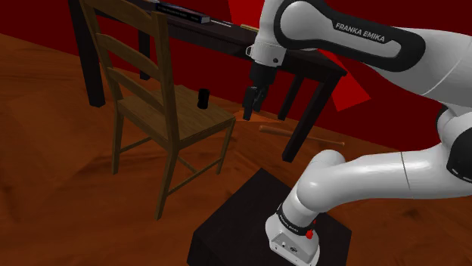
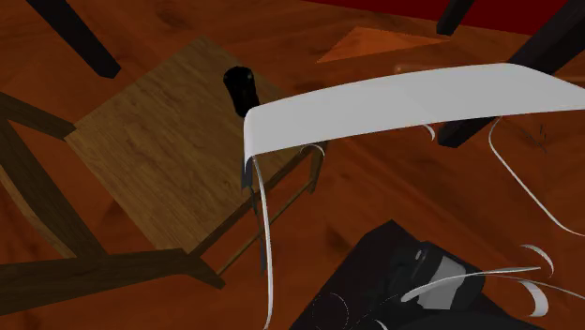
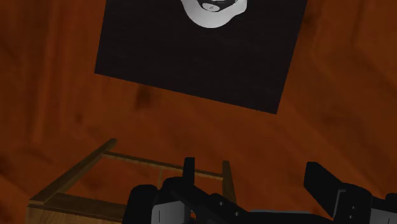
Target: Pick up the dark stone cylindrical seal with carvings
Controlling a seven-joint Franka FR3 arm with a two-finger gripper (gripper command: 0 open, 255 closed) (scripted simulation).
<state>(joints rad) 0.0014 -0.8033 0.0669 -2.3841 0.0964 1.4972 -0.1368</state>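
On the shoulder view's left, the small dark cylindrical seal (image 1: pixel 203 99) is being carried upright by the brown wooden ladder-back chair (image 1: pixel 163 113), near the seat corner facing the arm. In the second exterior view the seal (image 2: pixel 241 86) is being shown just inside the seat's edge. To its right, the all-black two-finger pincer (image 1: pixel 253 106) is being held in the air beyond the seat's side, apart from the seal. In the wrist view its fingers (image 3: pixel 321 181) are being held well apart with nothing between them, so nothing is being gripped. The step in hand is judged to be the approach. The pincer is being aimed toward the reddish-brown wooden floor (image 3: pixel 57 95) and the black box stand (image 3: pixel 197 57), not at the seal, so it would best be raised over the seat's edge. It should then be turned downward and lowered with the open fingers straddling the cylinder's sides before closing is being attempted. As for edges, the seal is being left little margin at the corner, and a sideways nudge could, it is judged, send it off onto the floor. The chair's back slats are closing off the left. Open room is being offered above the seat, while the dark counter (image 1: pixel 306 117) is crowding the space right of the pincer.
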